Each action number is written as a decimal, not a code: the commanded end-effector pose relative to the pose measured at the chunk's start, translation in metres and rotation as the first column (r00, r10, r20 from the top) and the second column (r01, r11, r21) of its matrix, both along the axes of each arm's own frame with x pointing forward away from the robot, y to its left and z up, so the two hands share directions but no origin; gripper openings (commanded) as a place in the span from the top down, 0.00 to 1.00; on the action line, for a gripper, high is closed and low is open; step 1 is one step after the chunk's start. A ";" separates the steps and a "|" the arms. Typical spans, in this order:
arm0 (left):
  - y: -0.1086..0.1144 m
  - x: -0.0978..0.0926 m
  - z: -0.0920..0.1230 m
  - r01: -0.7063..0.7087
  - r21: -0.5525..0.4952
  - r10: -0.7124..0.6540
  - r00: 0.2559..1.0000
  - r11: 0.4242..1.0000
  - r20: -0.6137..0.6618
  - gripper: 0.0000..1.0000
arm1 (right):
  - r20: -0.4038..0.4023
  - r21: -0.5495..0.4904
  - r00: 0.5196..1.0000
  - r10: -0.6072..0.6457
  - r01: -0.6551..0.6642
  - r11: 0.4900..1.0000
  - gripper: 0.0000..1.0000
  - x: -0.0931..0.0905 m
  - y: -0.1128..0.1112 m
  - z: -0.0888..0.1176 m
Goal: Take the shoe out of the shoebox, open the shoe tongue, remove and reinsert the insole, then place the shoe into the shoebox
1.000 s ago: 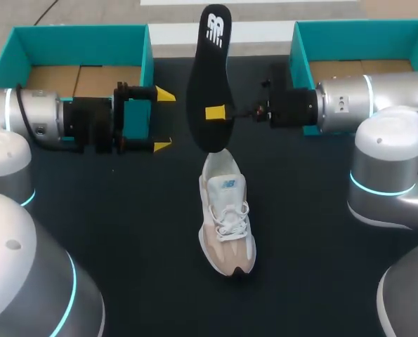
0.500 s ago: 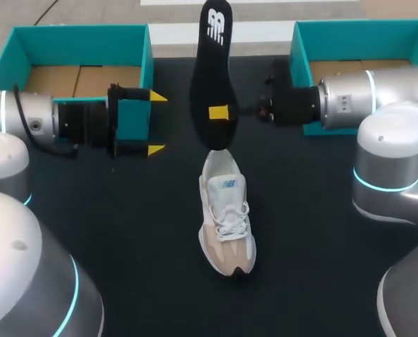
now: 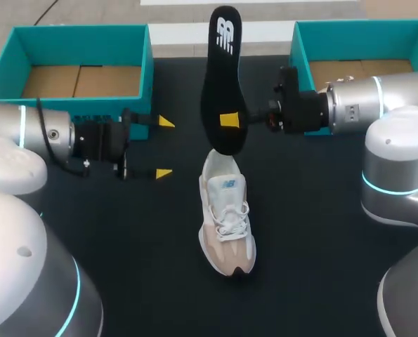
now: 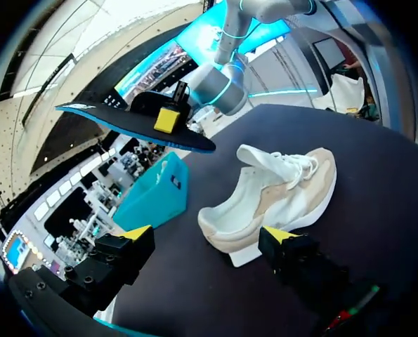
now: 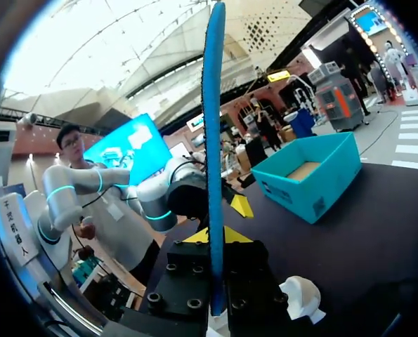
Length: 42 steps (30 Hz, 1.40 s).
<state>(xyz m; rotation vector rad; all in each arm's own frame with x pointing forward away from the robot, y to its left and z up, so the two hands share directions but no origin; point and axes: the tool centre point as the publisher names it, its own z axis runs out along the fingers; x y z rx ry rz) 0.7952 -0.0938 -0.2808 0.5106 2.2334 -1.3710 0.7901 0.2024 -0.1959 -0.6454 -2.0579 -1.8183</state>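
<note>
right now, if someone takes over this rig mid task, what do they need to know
Right gripper: shut on the insole, held in the air above the shoe's heel end.
Left gripper: open, empty, beside the shoe, not touching it.
Shoe: upright on the table, toe toward the robot, between the left shoebox and the right shoebox.
Done: shoe out of the box, insole out.
Left: reinsert the insole, then put the shoe into a shoebox.

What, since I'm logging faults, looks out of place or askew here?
Only the insole: it is out of the shoe, clamped in the air by the right gripper, as the task expects. Nothing looks damaged.
</note>
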 end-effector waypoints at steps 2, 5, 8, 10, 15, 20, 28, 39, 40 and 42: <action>-0.011 0.004 -0.025 -0.002 0.013 0.003 0.999 1.000 -0.040 0.00 | -0.001 -0.003 1.000 -0.002 0.002 1.000 1.00 -0.001 0.001 0.001; -0.016 0.002 -0.037 0.004 0.014 -0.003 0.998 1.000 -0.067 0.00 | -0.001 -0.003 1.000 -0.002 0.002 1.000 1.00 -0.001 0.001 0.001; -0.023 -0.001 -0.044 0.009 0.012 -0.008 0.997 1.000 -0.082 0.00 | 0.006 -0.002 1.000 0.005 -0.005 1.000 1.00 0.004 0.001 -0.007; -0.025 -0.003 -0.047 0.011 0.014 -0.010 0.995 1.000 -0.101 0.00 | 0.016 0.011 1.000 0.012 -0.012 1.000 1.00 0.008 -0.002 -0.012; -0.024 -0.005 -0.057 -0.016 0.033 0.021 0.989 0.999 -0.146 0.00 | 0.058 0.105 0.998 0.022 -0.028 0.994 1.00 0.014 -0.008 -0.025; -0.024 -0.006 -0.062 -0.031 0.056 0.041 0.982 0.998 -0.186 0.00 | 0.075 0.138 0.997 0.018 -0.028 0.990 1.00 0.018 -0.010 -0.040; -0.031 -0.009 -0.060 -0.042 0.118 0.071 0.965 0.992 -0.253 0.00 | 0.041 0.088 0.999 0.023 -0.027 0.996 1.00 0.017 -0.012 -0.057; -0.037 -0.015 -0.067 -0.010 0.177 0.067 0.946 0.984 -0.318 0.00 | 0.026 0.114 1.000 0.014 -0.017 0.993 1.00 0.011 -0.004 -0.071; -0.038 -0.014 -0.068 -0.012 0.183 0.072 0.945 0.983 -0.320 0.00 | 0.026 0.114 1.000 0.014 -0.017 0.993 1.00 0.011 -0.004 -0.071; -0.038 -0.013 -0.069 -0.010 0.187 0.071 0.943 0.982 -0.325 0.00 | 0.026 0.114 1.000 0.014 -0.017 0.993 1.00 0.011 -0.004 -0.071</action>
